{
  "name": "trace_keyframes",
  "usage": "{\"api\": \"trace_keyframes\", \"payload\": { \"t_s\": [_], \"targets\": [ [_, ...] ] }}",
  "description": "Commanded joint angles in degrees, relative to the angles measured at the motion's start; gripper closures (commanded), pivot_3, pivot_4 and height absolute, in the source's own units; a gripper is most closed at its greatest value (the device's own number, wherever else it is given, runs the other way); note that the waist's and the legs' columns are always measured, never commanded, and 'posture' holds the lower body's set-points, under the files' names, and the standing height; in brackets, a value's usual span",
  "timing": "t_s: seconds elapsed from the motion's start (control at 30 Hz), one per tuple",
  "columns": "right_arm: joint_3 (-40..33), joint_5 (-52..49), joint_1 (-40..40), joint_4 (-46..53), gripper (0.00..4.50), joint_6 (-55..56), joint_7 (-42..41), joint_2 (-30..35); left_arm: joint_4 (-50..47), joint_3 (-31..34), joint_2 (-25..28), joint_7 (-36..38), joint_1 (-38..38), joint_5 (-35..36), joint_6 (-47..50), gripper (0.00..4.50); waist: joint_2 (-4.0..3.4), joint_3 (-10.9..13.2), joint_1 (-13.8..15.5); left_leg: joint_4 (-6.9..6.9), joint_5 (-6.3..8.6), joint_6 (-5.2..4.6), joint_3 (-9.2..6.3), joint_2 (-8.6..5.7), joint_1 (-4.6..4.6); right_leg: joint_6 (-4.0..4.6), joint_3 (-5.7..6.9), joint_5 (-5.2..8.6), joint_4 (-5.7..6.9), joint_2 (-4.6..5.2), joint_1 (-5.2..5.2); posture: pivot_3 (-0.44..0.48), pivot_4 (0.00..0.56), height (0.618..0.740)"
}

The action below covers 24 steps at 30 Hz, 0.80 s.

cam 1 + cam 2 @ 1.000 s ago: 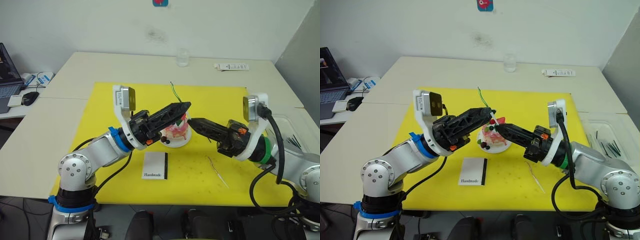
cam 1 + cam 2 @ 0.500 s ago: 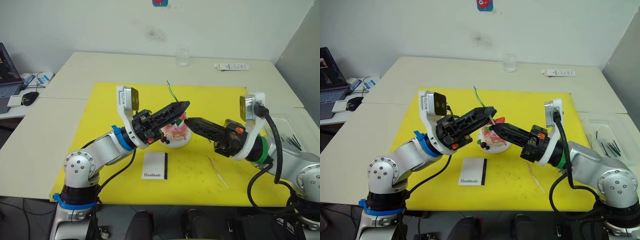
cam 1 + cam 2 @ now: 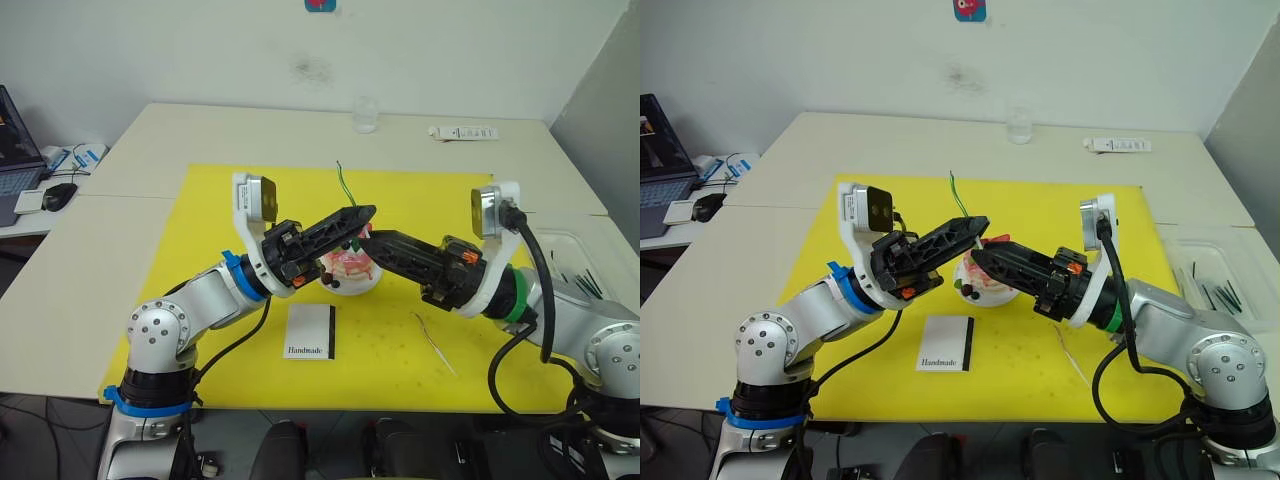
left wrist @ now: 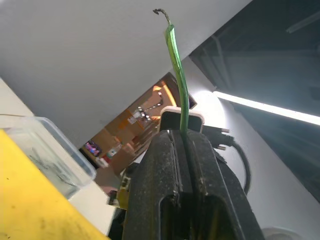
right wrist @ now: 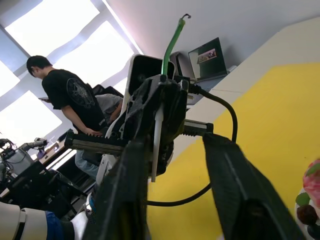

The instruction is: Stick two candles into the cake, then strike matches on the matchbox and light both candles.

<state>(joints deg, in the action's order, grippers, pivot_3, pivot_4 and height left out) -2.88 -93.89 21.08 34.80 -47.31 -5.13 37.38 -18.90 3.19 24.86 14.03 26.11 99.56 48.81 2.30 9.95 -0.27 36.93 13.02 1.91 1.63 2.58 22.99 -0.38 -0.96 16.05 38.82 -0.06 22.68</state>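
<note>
My right end effector [image 3: 978, 253], fingers parted, has just let go of the candle [image 3: 343, 183] my left end effector [image 3: 366, 214] is clenching above the cake [image 3: 350, 266], finishing a handover.

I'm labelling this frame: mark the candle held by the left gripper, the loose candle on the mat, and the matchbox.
held candle [image 4: 176, 60], left wrist view, mid stem.
loose candle [image 3: 436, 344], left eye view, mid length.
matchbox [image 3: 310, 331], left eye view, white face.

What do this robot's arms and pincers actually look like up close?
Both arms are silver-grey metal with round joints. The left gripper and right gripper each have two long black tapered fingers and a white wrist camera bracket. A blue ring bands the left forearm, a green one the right. Black cables loop along both.
</note>
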Motion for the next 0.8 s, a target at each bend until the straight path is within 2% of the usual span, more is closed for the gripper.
{"api": "trace_keyframes", "payload": {
  "t_s": [0.03, 0.13, 0.17, 0.23, 0.33, 0.4, 0.5, 0.6, 0.8],
  "targets": [
    [-4.2, 6.1, -0.4, 1.9, 1.32, -0.3, -3.0, 5.6, -2.6, 3.9, 3.5, 1.8, 3.2, -9.1, -3.1, 4.50, -0.01, 0.0, 0.1, -0.01, 0.00, 0.00, 0.01, -0.01, 0.00, 0.00, -0.01, 0.00, 0.00, 0.00, 0.01, 0.000, 0.150, 0.740],
    [-3.9, 20.2, -1.0, 5.1, 0.18, 0.7, -10.4, 14.0, -2.7, 4.8, 7.9, 5.3, 4.2, -20.1, -5.7, 4.50, -0.02, 0.0, 0.1, -0.08, 0.00, 0.00, 0.07, -0.01, 0.00, 0.02, -0.03, 0.01, -0.11, 0.00, 0.03, 0.000, 0.150, 0.740],
    [-3.1, 25.1, -1.1, 6.1, 0.03, 1.6, -12.9, 16.5, -2.7, 4.3, 9.5, 7.4, 4.0, -24.7, -7.0, 4.50, -0.03, 0.0, 0.1, -0.11, 0.00, 0.00, 0.08, -0.02, 0.01, 0.02, -0.03, 0.02, -0.15, 0.00, 0.03, 0.000, 0.150, 0.740],
    [-2.1, 31.0, -1.5, 7.1, 0.03, 3.3, -16.2, 18.6, -2.5, 3.3, 11.2, 10.7, 3.4, -31.1, -9.1, 4.50, -0.03, 0.0, 0.1, -0.23, 0.00, 0.00, 0.08, 0.02, 0.03, 0.04, -0.02, 0.03, -0.27, 0.00, 0.08, 0.000, 0.150, 0.740],
    [0.2, 39.6, -1.0, 8.0, 0.03, 5.9, -19.1, 19.7, 0.3, -1.1, 11.6, 15.9, 1.4, -46.2, -17.7, 4.50, -0.04, 0.0, 0.1, -0.34, 0.00, 0.00, 0.08, 0.05, 0.04, 0.05, -0.01, 0.04, -0.35, 0.00, 0.10, 0.000, 0.150, 0.740],
    [2.1, 44.1, -0.7, 8.1, 0.03, 6.9, -20.5, 19.4, 3.4, -2.8, 9.2, 17.9, 0.1, -52.1, -22.1, 4.50, -0.04, 0.0, 0.2, -0.46, 0.00, 0.01, 0.10, 0.04, 0.06, 0.05, -0.03, 0.04, -0.43, 0.03, 0.15, 0.000, 0.150, 0.740],
    [3.6, 47.4, -0.6, 7.9, 0.03, 7.2, -22.0, 18.0, 7.6, -3.8, 5.8, 20.0, -0.7, -57.1, -26.0, 4.50, -0.02, 0.0, 0.2, -0.47, 0.00, 0.01, 0.10, 0.07, 0.22, 0.05, 0.00, 0.03, -0.50, 0.15, 0.27, 0.000, 0.150, 0.740],
    [4.3, 50.1, -0.9, 7.8, 0.03, 7.4, -23.4, 16.9, 11.1, -4.2, 3.6, 22.7, -0.3, -60.4, -28.3, 4.50, -0.03, 0.0, 0.2, -0.15, 0.00, 0.01, 0.04, 0.07, 0.90, 0.01, 0.04, 0.00, -0.33, 0.14, 0.86, 0.000, 0.150, 0.740],
    [4.8, 52.8, -1.5, 9.0, 0.03, 6.4, -23.9, 14.1, 14.9, -3.7, 0.3, 25.7, 1.2, -63.2, -29.2, 4.50, -0.03, 0.0, 0.1, -0.08, 0.00, 0.01, 0.04, 0.06, 0.93, 0.01, 0.05, 0.00, -0.27, 0.13, 0.87, 0.000, 0.150, 0.740]
  ]
}}
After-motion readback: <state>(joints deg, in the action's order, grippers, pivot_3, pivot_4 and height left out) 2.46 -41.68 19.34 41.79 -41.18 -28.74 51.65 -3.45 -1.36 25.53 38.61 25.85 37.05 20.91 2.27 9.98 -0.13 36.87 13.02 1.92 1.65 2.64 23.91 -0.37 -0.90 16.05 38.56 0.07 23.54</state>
